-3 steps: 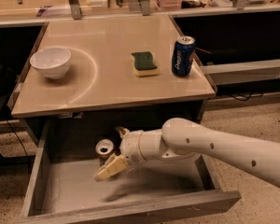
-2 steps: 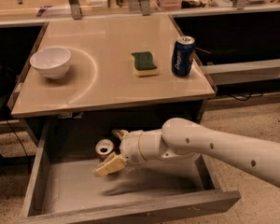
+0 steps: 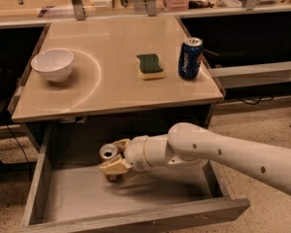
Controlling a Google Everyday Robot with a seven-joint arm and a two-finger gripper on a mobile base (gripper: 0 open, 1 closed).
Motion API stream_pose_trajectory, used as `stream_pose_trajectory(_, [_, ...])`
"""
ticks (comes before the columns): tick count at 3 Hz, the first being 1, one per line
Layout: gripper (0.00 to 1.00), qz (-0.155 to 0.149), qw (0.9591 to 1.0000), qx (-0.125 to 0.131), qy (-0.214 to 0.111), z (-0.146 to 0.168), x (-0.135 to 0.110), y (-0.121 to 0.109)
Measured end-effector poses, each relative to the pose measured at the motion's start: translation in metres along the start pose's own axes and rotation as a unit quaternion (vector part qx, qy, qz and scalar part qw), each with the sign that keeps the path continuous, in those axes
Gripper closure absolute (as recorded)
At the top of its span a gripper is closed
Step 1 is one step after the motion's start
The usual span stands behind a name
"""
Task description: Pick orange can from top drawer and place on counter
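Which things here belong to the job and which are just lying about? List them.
Job: orange can, top drawer, counter, gripper at the can inside the drawer.
Lying about: white bowl, green-and-yellow sponge, blue Pepsi can.

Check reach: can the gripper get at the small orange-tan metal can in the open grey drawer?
Likely yes. The gripper is down inside the wide grey wood-grain drawer, right beside the small orange-tan metal can, which looks upright near the back. Nothing else in the drawer stands between them.
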State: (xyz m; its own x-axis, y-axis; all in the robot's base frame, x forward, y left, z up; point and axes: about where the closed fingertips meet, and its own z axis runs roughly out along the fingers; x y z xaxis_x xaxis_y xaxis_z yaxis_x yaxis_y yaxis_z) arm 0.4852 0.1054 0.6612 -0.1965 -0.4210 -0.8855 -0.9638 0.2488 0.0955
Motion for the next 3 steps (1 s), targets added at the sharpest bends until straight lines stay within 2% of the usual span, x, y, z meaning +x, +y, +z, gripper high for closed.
stream_pose_trajectory(1, [0.85,0.0,1.0,0.0,0.0,0.0,0.0,0.0])
stream_pose_trajectory(2, [1.0,-0.007,0.9999,0.013,-0.001,-0.013,-0.018,0.004])
stream_pose_trajectory(3, [1.0,0.005,0.9995,0.03,0.005,-0.042,-0.052,0.012])
